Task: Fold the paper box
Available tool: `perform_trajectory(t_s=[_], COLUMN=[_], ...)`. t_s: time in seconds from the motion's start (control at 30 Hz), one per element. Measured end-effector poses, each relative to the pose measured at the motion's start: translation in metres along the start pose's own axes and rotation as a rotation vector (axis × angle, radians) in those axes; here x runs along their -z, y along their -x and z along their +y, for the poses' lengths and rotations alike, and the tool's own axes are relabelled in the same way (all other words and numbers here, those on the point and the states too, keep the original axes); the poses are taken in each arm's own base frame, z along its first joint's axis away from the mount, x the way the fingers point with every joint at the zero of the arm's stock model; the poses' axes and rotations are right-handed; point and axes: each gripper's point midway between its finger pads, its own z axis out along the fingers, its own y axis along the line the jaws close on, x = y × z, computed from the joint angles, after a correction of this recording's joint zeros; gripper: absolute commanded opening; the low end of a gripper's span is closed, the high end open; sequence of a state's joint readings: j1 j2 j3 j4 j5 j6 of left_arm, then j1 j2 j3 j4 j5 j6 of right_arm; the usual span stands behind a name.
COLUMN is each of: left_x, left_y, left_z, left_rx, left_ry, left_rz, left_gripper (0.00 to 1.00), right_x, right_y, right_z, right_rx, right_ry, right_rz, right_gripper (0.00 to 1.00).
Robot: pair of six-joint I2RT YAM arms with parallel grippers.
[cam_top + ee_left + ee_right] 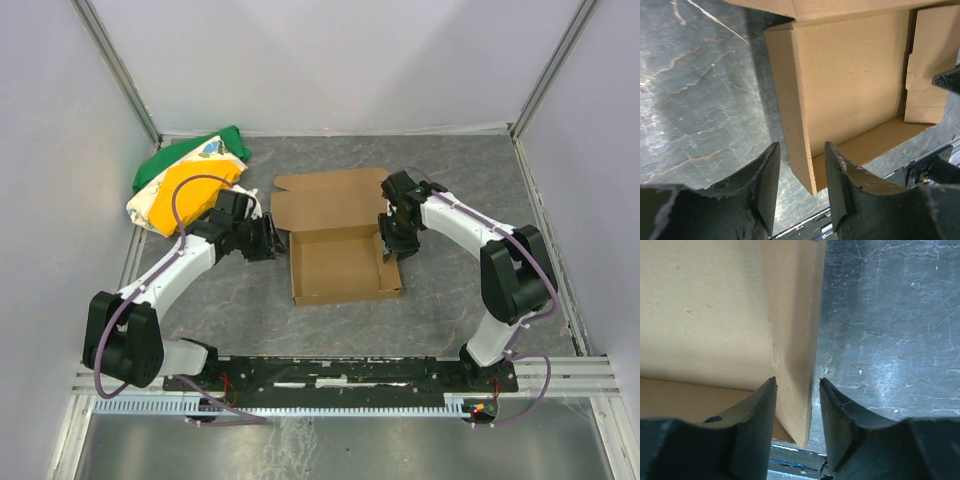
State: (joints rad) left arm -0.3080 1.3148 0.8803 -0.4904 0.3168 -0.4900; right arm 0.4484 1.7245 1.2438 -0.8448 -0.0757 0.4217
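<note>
Here, the paper box (340, 262) is sitting mid-worktop as a shallow open tray, brown corrugated card, with its side walls standing up. Its lid flap (330, 200) is lying flat on the far side, towards the back wall.

We are noting both arms reaching in from the near edge, one on each side of the tray.

The left hand (272, 240) is sitting at the box's left wall (795, 100). In the left wrist view that wall is running up between the fingers (767, 175), with grey worktop showing in the gap on the outer side and brown card on the inner side. The left hand is released and hovering above and just left of the wall, not pinching it.

The right hand (392, 248) is sitting at the right wall (792, 315). In the right wrist view the wall is filling nearly all the space between the two fingers. The inner finger is looking flush against the card and the outer one is just beside it. We cannot tell whether this hand is actually clamping the wall.

The worktop (450, 180) is a grey marbled surface. At its far left corner a green, yellow and white cloth bundle (190, 185) is lying well apart from the box, just behind the left arm.
</note>
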Motion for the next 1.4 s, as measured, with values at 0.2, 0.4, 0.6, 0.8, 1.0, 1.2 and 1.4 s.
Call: perform_trajectory(t_s=[0.2, 0.4, 0.6, 0.8, 1.0, 1.2, 1.4], left_x=[-0.013, -0.035, -0.044, -0.041, -0.039, -0.036, -0.032], left_y=[-0.022, -0.048, -0.055, -0.05, -0.042, -0.038, -0.027], left_z=[-0.015, -0.023, -0.011, -0.008, -0.008, -0.006, -0.012], left_rx=[-0.061, -0.126, -0.16, -0.173, -0.18, -0.184, -0.188], left_ry=[-0.014, 0.03, 0.151, 0.193, 0.219, 0.245, 0.248], left_rz=[0.074, 0.175, 0.208, 0.193, 0.17, 0.161, 0.135], left_gripper=[0.45, 0.41, 0.39, 0.36, 0.37, 0.41, 0.43], right_x=[-0.016, -0.024, -0.021, -0.023, -0.023, -0.029, -0.007], right_y=[0.008, 0.007, 0.01, 0.009, 0.009, -0.003, 0.003], right_z=[-0.004, -0.008, -0.018, -0.02, -0.02, -0.028, -0.021], right_rx=[0.029, 0.072, 0.098, 0.124, 0.11, 0.103, 0.092], right_ry=[-0.089, -0.2, -0.369, -0.476, -0.527, -0.543, -0.497], right_rz=[0.003, 0.003, -0.041, -0.07, -0.106, -0.086, -0.132], right_gripper=[0.34, 0.11, 0.07, 0.04, 0.36, 0.64, 0.78])
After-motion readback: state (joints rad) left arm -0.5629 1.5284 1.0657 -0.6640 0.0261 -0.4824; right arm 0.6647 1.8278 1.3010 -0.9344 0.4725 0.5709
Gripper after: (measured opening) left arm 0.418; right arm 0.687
